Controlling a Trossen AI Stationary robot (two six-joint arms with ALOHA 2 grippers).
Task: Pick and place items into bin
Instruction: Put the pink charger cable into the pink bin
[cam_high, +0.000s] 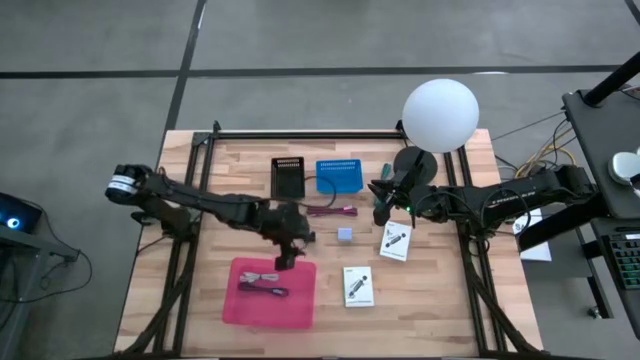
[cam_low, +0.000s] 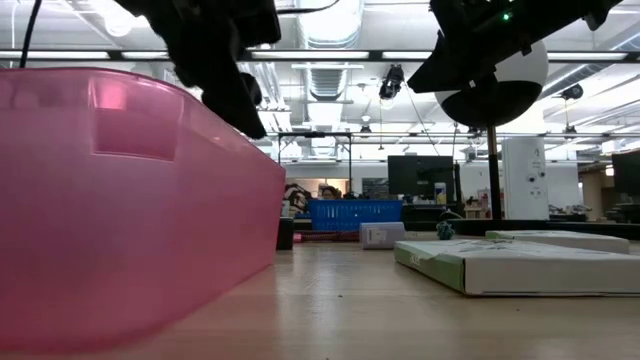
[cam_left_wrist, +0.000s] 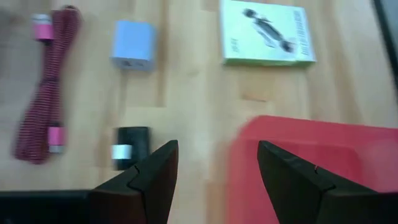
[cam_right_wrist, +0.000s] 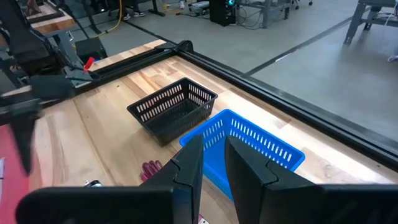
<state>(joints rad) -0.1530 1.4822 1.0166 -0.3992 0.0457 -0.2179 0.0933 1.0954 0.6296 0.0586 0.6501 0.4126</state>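
Left gripper (cam_high: 287, 255) hovers with fingers spread and nothing between them, over the far edge of the pink bin (cam_high: 268, 312).

In its wrist view, bare wood and the bin's rim show between the spread fingers (cam_left_wrist: 155, 177); the black cube (cam_left_wrist: 132, 147) lies just beside one finger, with the lavender cube (cam_left_wrist: 133, 45) and the maroon cable (cam_left_wrist: 45, 87) farther ahead and a white printed card (cam_left_wrist: 266, 32) beyond the bin. A cable (cam_high: 262, 285) already lies inside the bin. The right gripper (cam_high: 380, 212) waits well apart, its fingers (cam_right_wrist: 189, 163) narrow and gripping nothing visible, pointing toward the blue basket (cam_right_wrist: 249, 144) and black basket (cam_right_wrist: 173, 107); the second card (cam_high: 396, 241) lies just beside it.
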